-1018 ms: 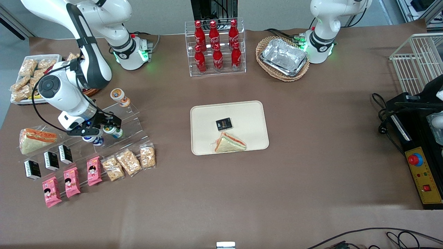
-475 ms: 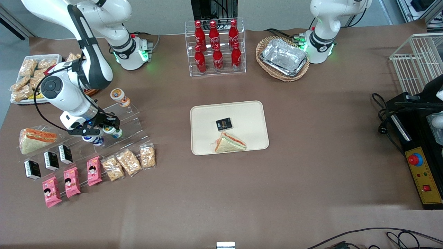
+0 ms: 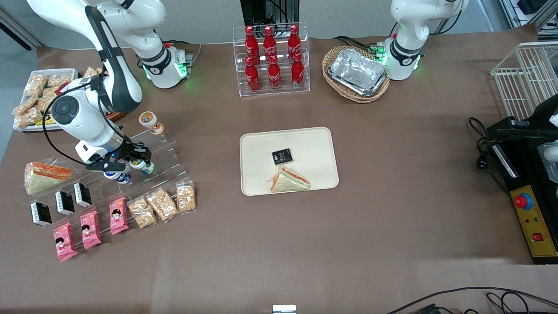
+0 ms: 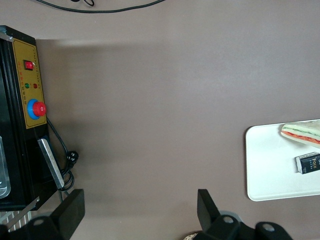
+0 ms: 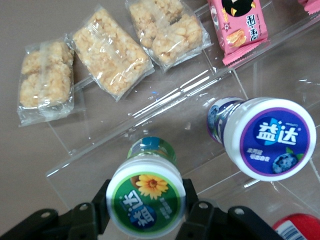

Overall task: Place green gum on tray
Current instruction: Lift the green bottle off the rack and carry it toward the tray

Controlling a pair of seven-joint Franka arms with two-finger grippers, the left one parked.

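I'm at the grab step: my gripper (image 5: 146,207) has a finger on each side of the green gum (image 5: 146,201), which stands on the clear stepped rack (image 3: 162,150) beside the blue-labelled bottle (image 5: 267,136). It's clamped now. Next I need a straight lift, then a carry to the tray (image 3: 314,144).

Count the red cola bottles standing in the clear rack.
6 cola bottles, in the clear rack farther from the front camera than the tray: three up, three lower. None seem hidden.
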